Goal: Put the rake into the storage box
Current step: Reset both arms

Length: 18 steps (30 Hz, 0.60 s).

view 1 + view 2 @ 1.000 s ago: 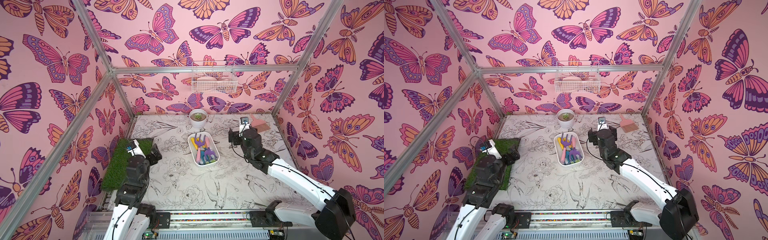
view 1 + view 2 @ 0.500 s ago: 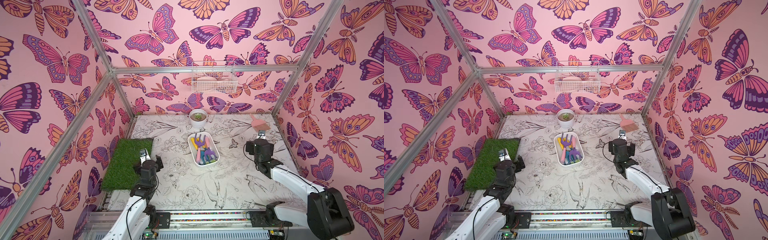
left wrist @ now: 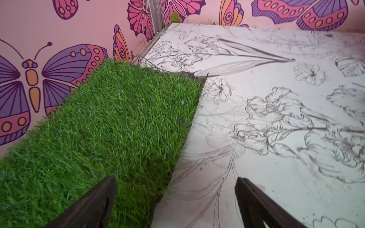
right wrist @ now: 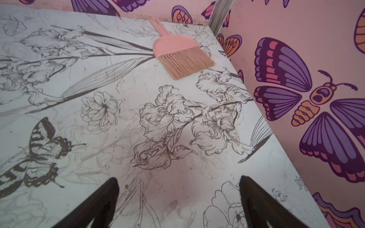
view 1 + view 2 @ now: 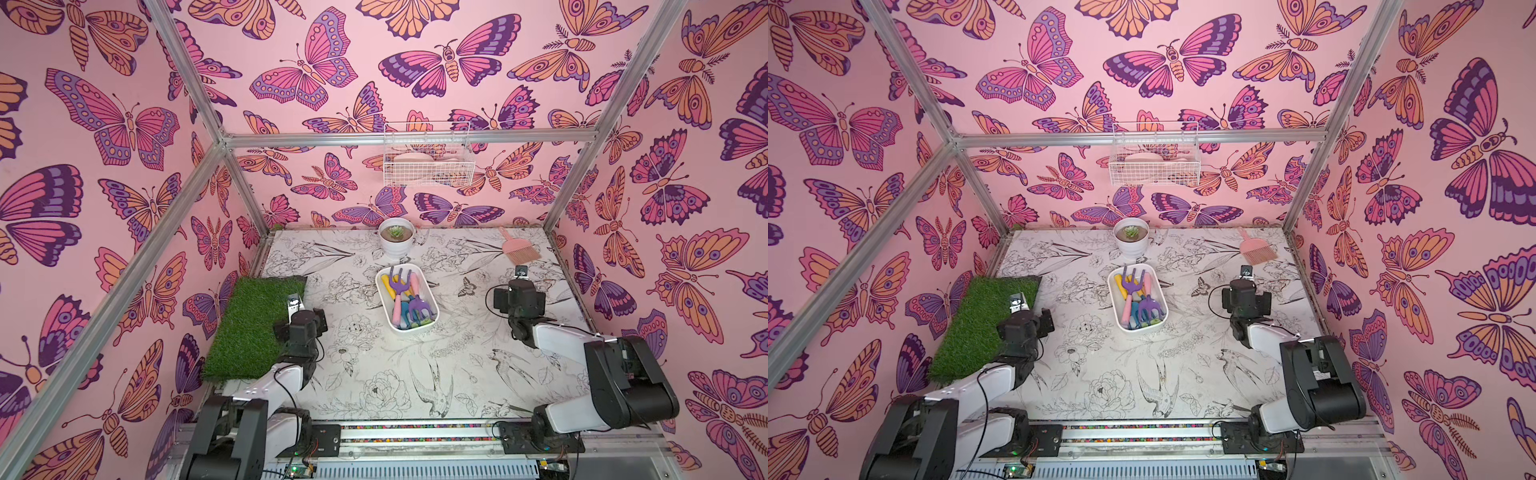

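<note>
Rake, purple-headed plastic with a pink handle (image 5: 417,307), lies inside the shallow white rectangular plastic storage box (image 5: 415,329) among other tools. Nearer, the left gripper (image 3: 175,180) hangs spread wide and empty over the edge of the green artificial-grass mat (image 3: 110,122); the right gripper (image 4: 179,179) likewise gapes, empty, short of the pink hand brush (image 4: 177,53).

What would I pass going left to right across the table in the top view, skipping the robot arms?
Grass mat → storage box → brush. The pot stands straight behind the box, so it has no clear place in the order.
</note>
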Each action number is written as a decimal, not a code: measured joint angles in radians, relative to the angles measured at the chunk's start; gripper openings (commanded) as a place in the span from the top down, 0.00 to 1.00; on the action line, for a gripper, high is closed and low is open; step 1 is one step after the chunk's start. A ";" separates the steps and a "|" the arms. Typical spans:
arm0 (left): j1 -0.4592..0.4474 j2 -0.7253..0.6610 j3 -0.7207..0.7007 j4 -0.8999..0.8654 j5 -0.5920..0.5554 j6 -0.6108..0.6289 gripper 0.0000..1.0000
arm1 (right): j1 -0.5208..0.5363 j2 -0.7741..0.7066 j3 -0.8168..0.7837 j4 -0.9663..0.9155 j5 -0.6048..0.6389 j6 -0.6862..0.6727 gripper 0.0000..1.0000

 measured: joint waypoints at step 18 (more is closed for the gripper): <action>0.097 0.290 0.105 0.270 0.251 0.058 0.01 | -0.174 0.040 -0.175 0.343 -0.249 0.024 0.01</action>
